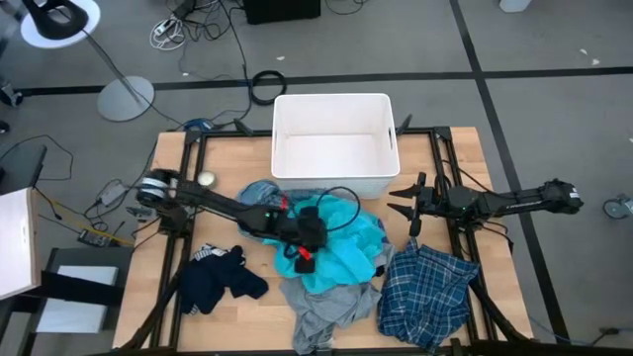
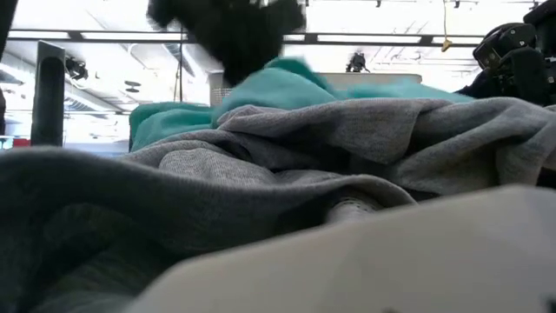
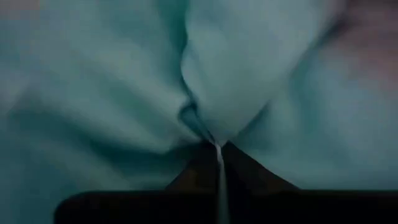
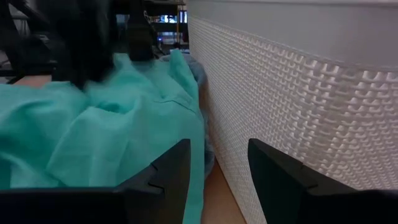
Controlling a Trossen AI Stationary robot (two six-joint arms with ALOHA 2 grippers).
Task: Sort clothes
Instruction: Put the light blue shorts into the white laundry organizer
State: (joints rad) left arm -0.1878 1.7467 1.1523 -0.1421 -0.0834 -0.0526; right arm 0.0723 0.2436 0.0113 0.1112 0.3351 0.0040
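A bright turquoise garment (image 1: 341, 242) lies in the middle of the table, partly over a grey garment (image 1: 326, 307). A dark navy garment (image 1: 220, 277) lies at the near left and a blue-and-white plaid shirt (image 1: 425, 287) at the near right. My left gripper (image 1: 302, 259) is down on the turquoise garment and shut on it. My right gripper (image 1: 407, 203) is open and empty, just right of the white bin's (image 1: 334, 143) near right corner. My left gripper pinches a gathered fold of the turquoise garment (image 3: 205, 127) between its two fingers; the cloth puckers into the shut tips. The fingers come from above, slanting down from the table's left. The garment still lies on the table and on the grey garment.
The white bin stands at the table's far middle; its textured wall (image 4: 298, 93) is close beside my right gripper. Plain blue cloth (image 1: 259, 193) lies under the left arm by the bin. Bare wood shows at the near left and far right.
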